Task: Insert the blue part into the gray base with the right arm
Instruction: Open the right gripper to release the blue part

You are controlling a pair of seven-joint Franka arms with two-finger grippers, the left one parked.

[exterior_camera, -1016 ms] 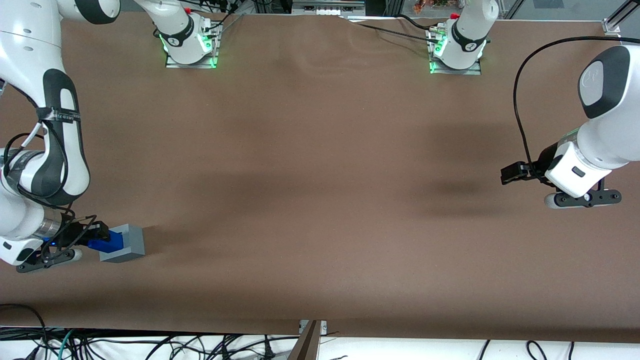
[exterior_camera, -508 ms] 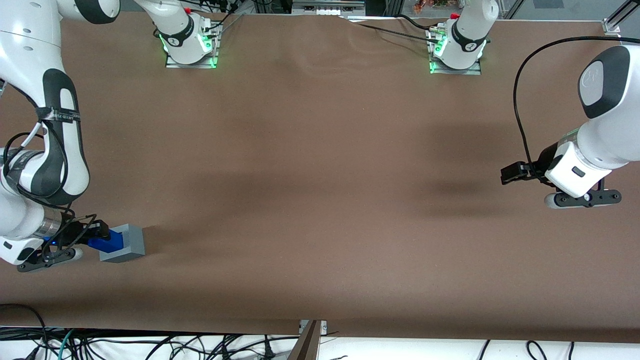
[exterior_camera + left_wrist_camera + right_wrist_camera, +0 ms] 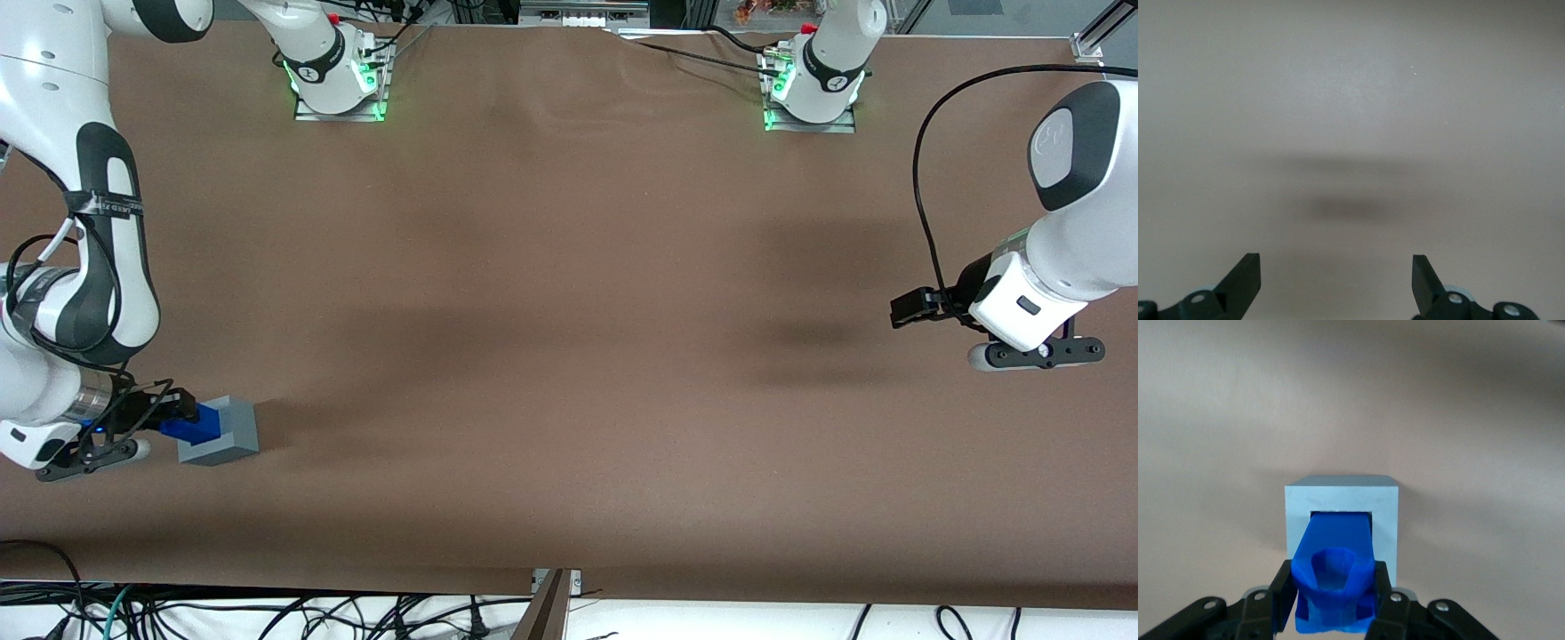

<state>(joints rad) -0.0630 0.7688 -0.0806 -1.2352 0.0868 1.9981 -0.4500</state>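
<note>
The gray base (image 3: 222,433) stands on the brown table near the front edge, toward the working arm's end. The blue part (image 3: 194,426) sits with its lower end in the base's square recess and its upper end sticking out. In the right wrist view the blue part (image 3: 1335,577) reaches down into the gray base (image 3: 1341,499), and its hollow top faces the camera. My right gripper (image 3: 182,420) is directly over the base, shut on the blue part, with one black finger (image 3: 1282,590) pressed against each side of it.
The brown table (image 3: 569,293) stretches wide toward the parked arm's end. Two arm mounts with green lights (image 3: 338,84) (image 3: 811,89) sit along the table's back edge. Cables hang below the table's front edge.
The blue part has sunk a little lower into the gray base, and the gripper has come down with it. The base stays in place.
</note>
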